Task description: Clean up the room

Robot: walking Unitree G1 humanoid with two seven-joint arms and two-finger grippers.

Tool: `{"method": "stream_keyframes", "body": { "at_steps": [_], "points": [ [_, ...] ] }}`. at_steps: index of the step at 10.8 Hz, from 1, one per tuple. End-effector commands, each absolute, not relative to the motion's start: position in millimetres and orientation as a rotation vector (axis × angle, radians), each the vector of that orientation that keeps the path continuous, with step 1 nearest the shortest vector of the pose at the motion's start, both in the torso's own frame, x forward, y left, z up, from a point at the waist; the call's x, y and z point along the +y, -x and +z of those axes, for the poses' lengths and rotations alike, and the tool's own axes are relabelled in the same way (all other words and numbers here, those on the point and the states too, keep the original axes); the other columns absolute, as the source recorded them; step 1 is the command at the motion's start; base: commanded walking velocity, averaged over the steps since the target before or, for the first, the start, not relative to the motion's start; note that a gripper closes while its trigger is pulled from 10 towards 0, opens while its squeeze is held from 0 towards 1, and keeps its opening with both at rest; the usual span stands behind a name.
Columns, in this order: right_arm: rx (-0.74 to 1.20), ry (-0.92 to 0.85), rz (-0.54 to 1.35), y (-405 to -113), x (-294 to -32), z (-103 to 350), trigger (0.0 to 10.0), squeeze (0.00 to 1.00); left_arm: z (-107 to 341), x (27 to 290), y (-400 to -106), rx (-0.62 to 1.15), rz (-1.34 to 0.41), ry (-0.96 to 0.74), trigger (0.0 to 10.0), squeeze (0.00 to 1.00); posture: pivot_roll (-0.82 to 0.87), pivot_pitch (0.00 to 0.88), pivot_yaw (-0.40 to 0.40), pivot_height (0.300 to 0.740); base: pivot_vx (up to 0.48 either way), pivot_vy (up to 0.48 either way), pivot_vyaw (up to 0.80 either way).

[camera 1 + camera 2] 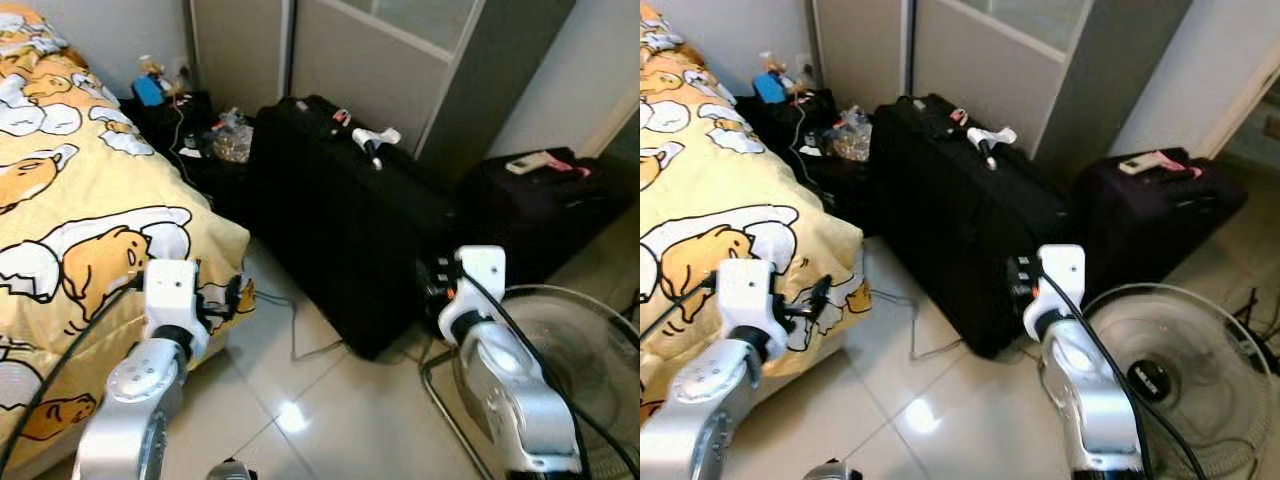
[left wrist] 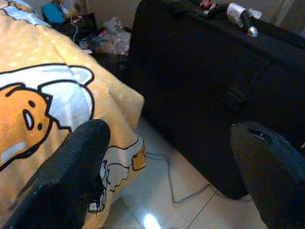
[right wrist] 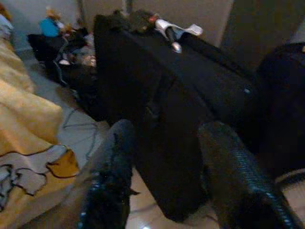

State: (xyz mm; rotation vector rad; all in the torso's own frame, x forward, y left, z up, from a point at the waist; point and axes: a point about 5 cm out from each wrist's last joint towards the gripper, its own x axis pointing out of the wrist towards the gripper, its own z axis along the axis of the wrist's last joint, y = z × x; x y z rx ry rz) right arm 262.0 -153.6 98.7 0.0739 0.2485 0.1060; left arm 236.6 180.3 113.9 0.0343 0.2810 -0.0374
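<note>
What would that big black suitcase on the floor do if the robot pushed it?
The suitcase is large beside both tools, so probably heavy. Standing on edge on glossy tiles, it could slide or tip. The small white-and-black thing lying loose on top might roll off.

Bright head views, glare on floor tiles [image 1: 292,416], dim grainy wrist views
</note>
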Motion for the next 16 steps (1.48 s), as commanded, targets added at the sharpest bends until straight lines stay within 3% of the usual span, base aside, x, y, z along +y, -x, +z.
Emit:
{"method": "stream_keyframes", "body": {
  "at_steps": [1,3,4,5,6,7,8,12,16],
  "points": [
    [0.243,-0.086,0.076,-263,-162,101,10.0,1.0,119,175,-237,0.269,-0.052,-0.011,10.0,1.0,0.11,0.0,-0.119,0.74,0.0,0.0,0.0],
    [0.202,-0.127,0.056,-263,-163,101,10.0,1.0,130,172,-242,0.221,-0.099,-0.047,10.0,1.0,0.11,0.0,-0.088,0.74,0.0,0.0,0.0],
    [0.179,0.007,-0.035,-263,-168,96,10.0,1.0,137,169,-246,0.17,-0.11,-0.074,10.0,1.0,0.09,0.0,-0.066,0.74,0.0,0.0,0.0],
    [0.202,-0.016,-0.057,-261,-167,88,10.0,0.0,142,167,-250,0.129,-0.11,-0.078,10.0,1.0,0.08,0.0,-0.038,0.74,0.0,0.0,0.0],
    [0.223,-0.121,0.003,-255,-162,84,10.0,0.0,145,167,-253,0.1,-0.13,-0.089,10.0,0.93,0.06,0.0,-0.011,0.74,0.0,0.0,0.0],
    [0.221,-0.161,0.017,-251,-158,83,10.0,0.0,146,168,-255,0.11,-0.162,-0.098,10.0,0.55,0.05,0.0,0.007,0.74,0.0,0.0,0.0],
    [0.175,-0.139,0.034,-248,-151,86,10.0,0.0,144,172,-259,0.114,-0.157,-0.133,10.0,0.29,0.04,0.0,0.021,0.74,0.0,0.0,0.0],
    [0.072,-0.094,0.276,-244,-132,107,10.0,0.0,141,165,-253,0.101,-0.184,-0.123,10.0,0.28,0.05,0.0,0.016,0.74,0.246,0.0,0.6],
    [0.123,-0.119,0.307,-241,-134,90,10.0,0.0,141,169,-252,0.086,-0.164,-0.139,10.0,0.29,0.05,0.0,0.007,0.74,0.374,0.0,0.8]
  ]
}}
